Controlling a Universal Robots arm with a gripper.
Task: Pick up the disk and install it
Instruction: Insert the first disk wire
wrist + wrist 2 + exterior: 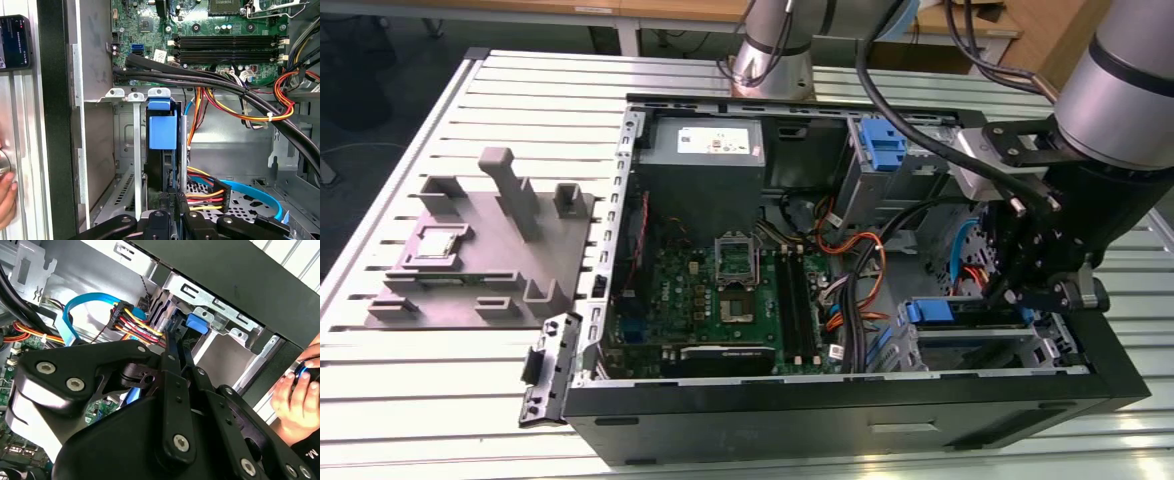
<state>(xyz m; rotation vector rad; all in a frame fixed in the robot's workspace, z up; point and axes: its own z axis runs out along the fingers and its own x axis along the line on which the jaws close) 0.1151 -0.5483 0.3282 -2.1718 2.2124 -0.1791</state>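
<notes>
The gripper (172, 197) is down inside the case (854, 420), at the drive cage (127, 150) in the corner near the exterior view's right. The gripper is nearly closed, but you cannot tell whether it has hold of anything.

Directly ahead of the gripper, in the first wrist view, the disk (156, 167) stands on edge in a slot of the cage. Its blue carrier (162, 131) is at the end far from the gripper, level with the cage's open mouth. The near end of the disk meets the gripper; whether they touch is not visible.

Just beside the gripper, note a black connector (216, 192) with red, yellow and black wires (200, 202), and a flat blue cable (260, 195) curving over the case floor.

Beyond the cage, thick black cables (200, 80) cross in front of the board (150, 25) with its memory slots (225, 45).

Outside the case wall, near the gripper, a hand (295, 395) rests on the table (454, 400).

Farther off in the exterior view, the power supply (707, 145) sits in the far corner of the case. Well apart from the gripper, beyond the opposite case wall, the grey stand (487, 250) lies on the table.
</notes>
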